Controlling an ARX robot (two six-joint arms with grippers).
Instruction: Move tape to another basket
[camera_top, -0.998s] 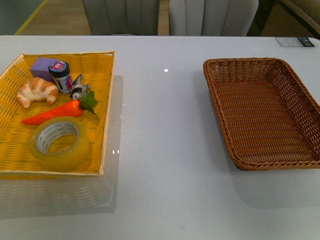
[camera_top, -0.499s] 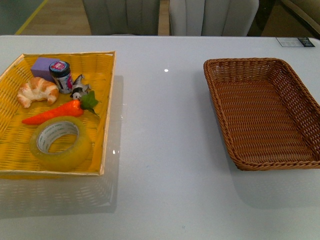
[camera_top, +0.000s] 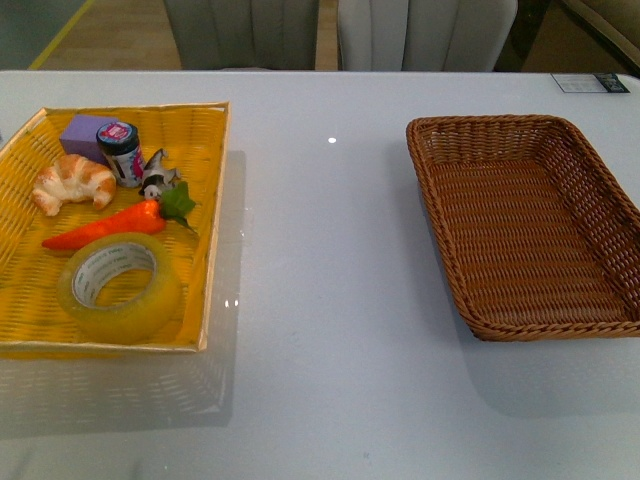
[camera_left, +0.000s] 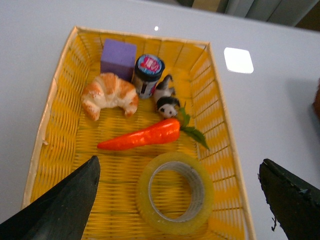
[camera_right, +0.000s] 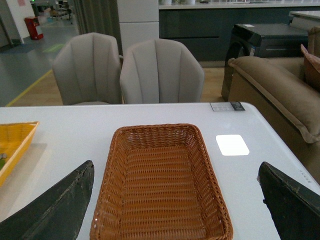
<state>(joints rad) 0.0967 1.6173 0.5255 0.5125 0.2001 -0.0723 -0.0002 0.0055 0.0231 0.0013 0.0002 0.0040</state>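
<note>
- Nothing on the table has moved since one second ago; the tape (camera_top: 120, 285) lies at the same place.
- The tape lies flat in the near part of the yellow tray (camera_top: 215, 200), on the left side of the table (camera_top: 320, 300), with its hole facing up.
- Just behind the tape lies a carrot (camera_top: 105, 228). Farther back are a croissant (camera_top: 73, 183), a jar (camera_top: 122, 152), a purple block (camera_top: 80, 130) and a small black-and-white figure (camera_top: 158, 180).
- The basket (camera_top: 520, 325) stands on the right side of the table, well apart from the tray. Nothing lies in it.
- The left gripper (camera_left: 178, 162) hangs above the tray. Its two dark fingers (camera_left: 65, 210) are spread wide, and in the wrist view the tape shows between them. It touches nothing.
- The right gripper (camera_right: 175, 164) hangs over the near end of the basket. Its jaws are also wide apart and hold nothing.
- Neither arm shows in the front view.
</note>
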